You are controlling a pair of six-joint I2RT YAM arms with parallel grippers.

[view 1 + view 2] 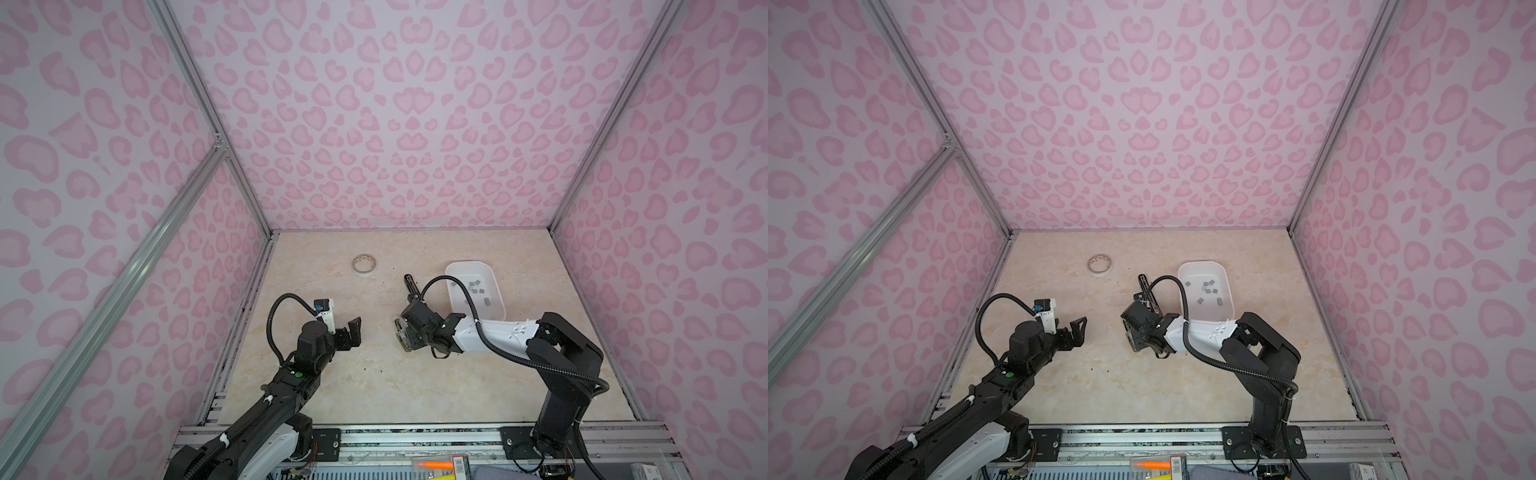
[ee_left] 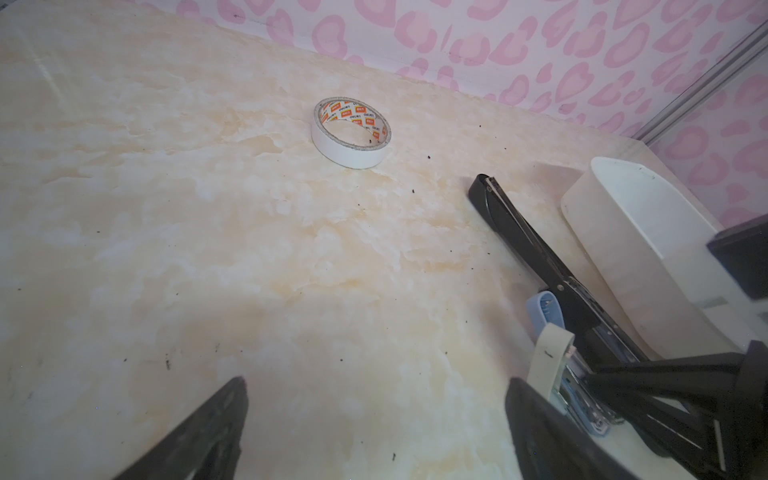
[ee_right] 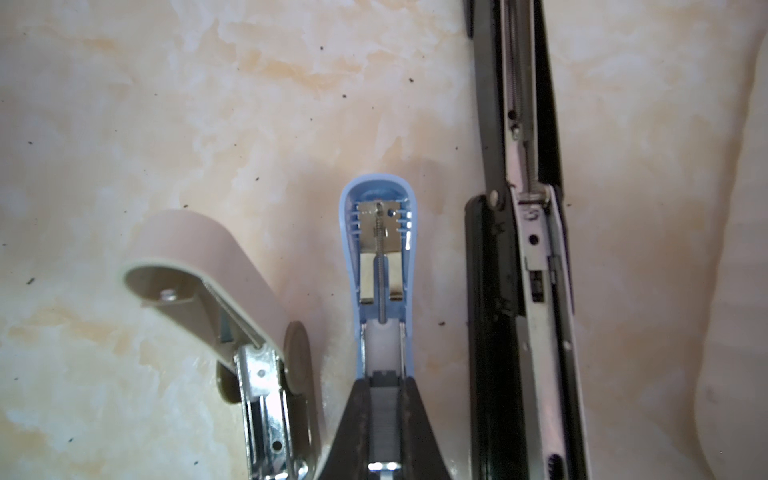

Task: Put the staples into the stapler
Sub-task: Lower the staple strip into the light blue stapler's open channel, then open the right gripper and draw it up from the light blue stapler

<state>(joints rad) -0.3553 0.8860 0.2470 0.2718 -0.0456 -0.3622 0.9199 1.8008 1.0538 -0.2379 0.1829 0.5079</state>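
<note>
Gripping hand: the right gripper [image 3: 385, 384] was clamped narrow on a strip of staples [image 3: 384, 419], with a dark finger [image 3: 353, 415] pressed to each long side of the grey ribbed strip.
Strip's place: it lay in line with the open channel of the blue stapler [image 3: 376, 249], at the end nearer the wrist. Whether it sat fully down between the rails could not be told.
Idle hand: the left gripper [image 2: 376, 384] was spread wide and held nothing. It hung above bare table [image 2: 208, 249], well apart from the white tray [image 1: 468, 263].
Loose staples: several small grey loose staples [image 1: 473, 286] lay scattered inside the tray.
Staplers: three lay side by side next to the tray, all hinged open. The black stapler [image 3: 519, 291] was just beside the tray wall, the blue stapler came next, and the beige stapler [image 3: 208, 266] lay farthest from the tray.
Tape roll: the tape roll [image 2: 351, 133] lay flat on the table, well apart from the tray, beyond the staplers.
Hidden: in both top views the right wrist covered the blue stapler, and only the black stapler's far end showed beside the tray.
Cut off: in the right wrist view the blue stapler's rear and both ends of the black stapler ran out of frame, and the tray was only a pale blurred edge.
Hard to make out: the print on the tape roll.
</note>
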